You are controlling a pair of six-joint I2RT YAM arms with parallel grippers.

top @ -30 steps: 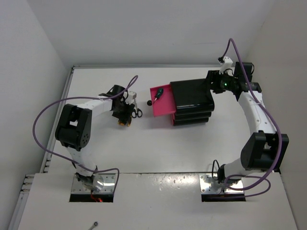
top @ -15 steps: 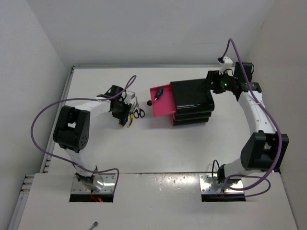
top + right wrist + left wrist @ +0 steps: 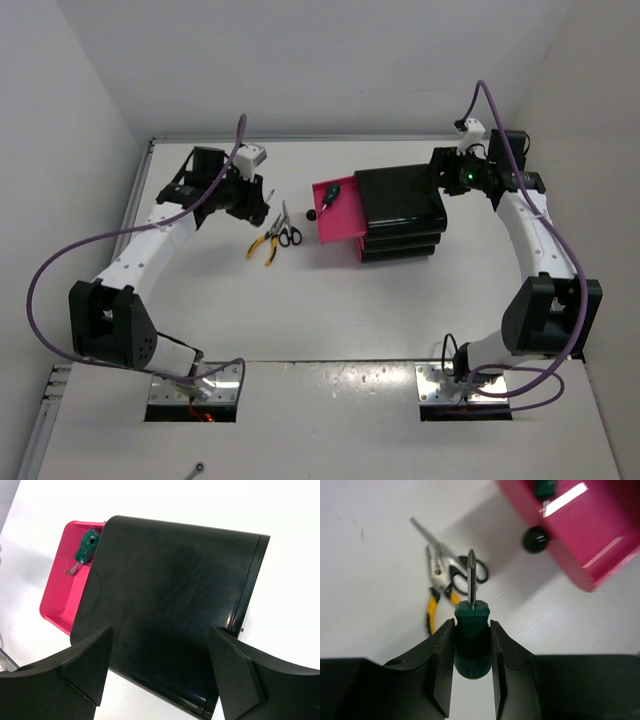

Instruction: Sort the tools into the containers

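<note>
Between the left fingers point(image 3: 442, 655): screwdriver point(image 3: 471, 645), green handle clamped on both sides, shaft and cross tip pointing away from the wrist. It is held in the air, off the surface point(image 3: 300, 320), over the far half and left of the middle.

Past the tip in the left wrist view: pliers point(image 3: 438, 567) with yellow handles and scissors point(image 3: 459, 580) with black loops. They lie flat on the surface, so close together that I cannot tell whether they touch or overlap.

Just right of them: drawer point(image 3: 345, 228), magenta, pulled out toward the left edge from under the top of the black box point(image 3: 400, 200). Its round knob point(image 3: 535, 539) faces the scissors, near but apart. A second screwdriver point(image 3: 86, 547) lies inside the drawer, toward its far side.

Right fingers point(image 3: 87, 667): spread wide, nothing held, hanging over the right end of the box, whose glossy top fills the space between them. Contact with the box cannot be told.

Edges: walls rise along the left, far and right edges. The box sits nearer the right and far edges. The left arm runs up close along the left edge, its purple cable point(image 3: 60, 270) looping out past that edge. A broad strip of bare white surface lies between the tools and the near edge.
</note>
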